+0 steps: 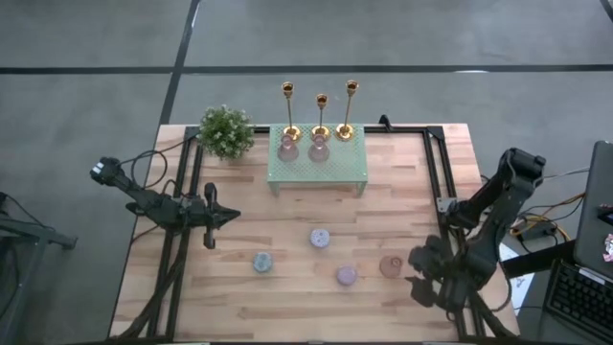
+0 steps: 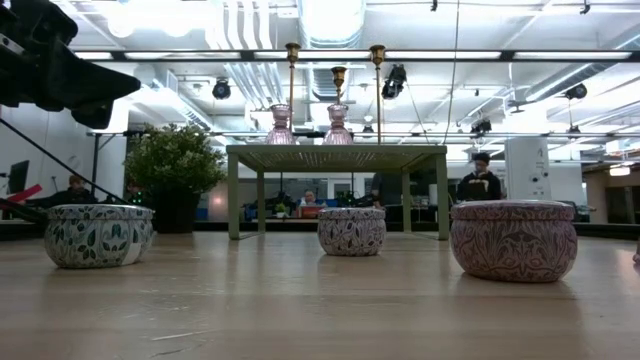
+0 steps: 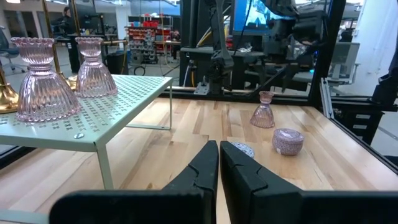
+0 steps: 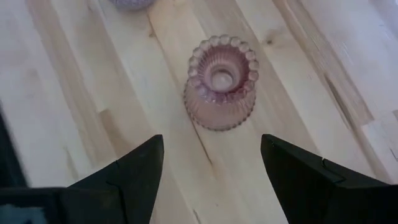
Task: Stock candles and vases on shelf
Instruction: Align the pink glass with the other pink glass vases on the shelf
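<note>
The pale mint shelf (image 1: 316,171) stands at the far middle of the table. Two pink vases (image 1: 287,147) (image 1: 318,149) stand on its mesh top, also seen in the left wrist view (image 3: 38,81) (image 3: 93,62). A third vase (image 1: 390,265) (image 4: 219,81) stands upright on the table at the near right. My right gripper (image 1: 414,271) (image 4: 211,162) is open just right of it, touching nothing. Three candles sit on the table: blue-grey (image 1: 261,262), lavender (image 1: 321,238), mauve-pink (image 1: 346,276). My left gripper (image 1: 233,218) (image 3: 219,165) is shut and empty, left of the candles.
Three gold candlesticks (image 1: 320,115) stand at the back of the shelf's top, and a leafy potted plant (image 1: 226,131) stands at its left. Black frame rails run along the table's left and right sides (image 1: 436,182). People show in the room beyond the table (image 2: 480,180).
</note>
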